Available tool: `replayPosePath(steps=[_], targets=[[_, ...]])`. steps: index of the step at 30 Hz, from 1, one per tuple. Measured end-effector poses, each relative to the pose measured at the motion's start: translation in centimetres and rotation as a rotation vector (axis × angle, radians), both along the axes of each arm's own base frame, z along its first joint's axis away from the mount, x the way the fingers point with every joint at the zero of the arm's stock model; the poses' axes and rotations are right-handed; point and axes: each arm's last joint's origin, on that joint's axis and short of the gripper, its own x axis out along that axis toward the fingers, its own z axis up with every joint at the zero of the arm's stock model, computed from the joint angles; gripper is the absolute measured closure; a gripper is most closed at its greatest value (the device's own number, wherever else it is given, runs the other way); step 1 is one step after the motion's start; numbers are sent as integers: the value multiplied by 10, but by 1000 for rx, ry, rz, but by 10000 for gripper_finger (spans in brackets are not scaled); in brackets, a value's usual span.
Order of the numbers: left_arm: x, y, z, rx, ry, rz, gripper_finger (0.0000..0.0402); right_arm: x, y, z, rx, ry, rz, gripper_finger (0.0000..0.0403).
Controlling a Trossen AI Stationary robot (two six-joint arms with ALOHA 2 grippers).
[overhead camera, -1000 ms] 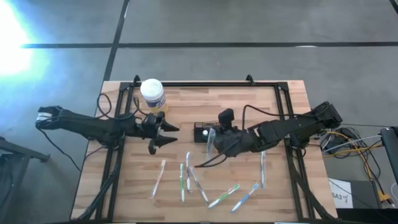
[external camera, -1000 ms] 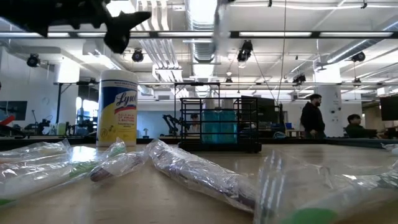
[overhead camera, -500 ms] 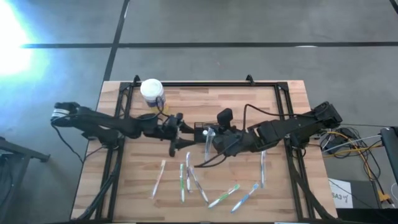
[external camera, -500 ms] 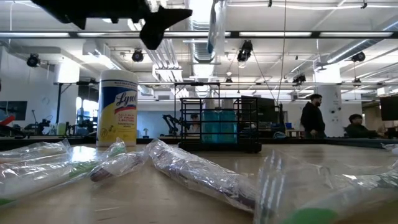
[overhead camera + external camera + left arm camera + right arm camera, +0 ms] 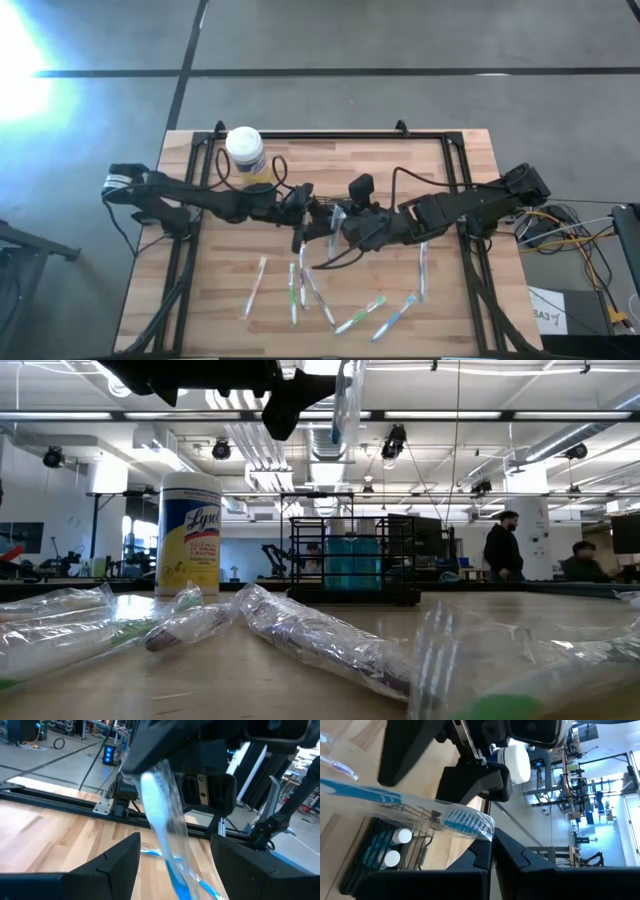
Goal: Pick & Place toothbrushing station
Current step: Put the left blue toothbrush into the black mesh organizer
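My left tool [image 5: 300, 222] spread wide, now reached in from jar [image 5: 245, 152] side to wrapped toothbrush [image 5: 336, 228] pinched upright in my right tool [image 5: 345, 228]. Toothbrushing station [image 5: 325, 208] sits mid-tabletop, toward far edge (just beside both tools). Handover likely next.

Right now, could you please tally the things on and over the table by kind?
Wrapped toothbrushes: 8 (7 lying loose, 1 held by the right gripper)
White-lidded jar: 1
Black slotted holder: 1
White-capped teal bottles: 2 (in the black holder)
Total: 12
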Motion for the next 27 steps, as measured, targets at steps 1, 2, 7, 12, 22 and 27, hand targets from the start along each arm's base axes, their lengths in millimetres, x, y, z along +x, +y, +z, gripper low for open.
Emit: replayPosePath(steps=[1, 2, 7, 12, 22, 27], targets=[[0, 1, 0, 0, 0, 3, 156, 0, 0, 0, 0, 0, 0, 394], [0, 2, 0, 0, 1, 6, 156, 0, 0, 0, 0, 0, 0, 394], [2, 5, -2, 22, 4, 19, 175, 0, 0, 0, -2, -1, 2, 394], [2, 6, -2, 45, 2, 21, 244, 0, 0, 0, -3, -1, 3, 394], [4, 6, 5, 116, -31, -6, 385, 3, 1, 3, -2, -32, 14, 394], [4, 5, 5, 132, -34, -8, 393, 3, 1, 3, 4, -36, 10, 394]])
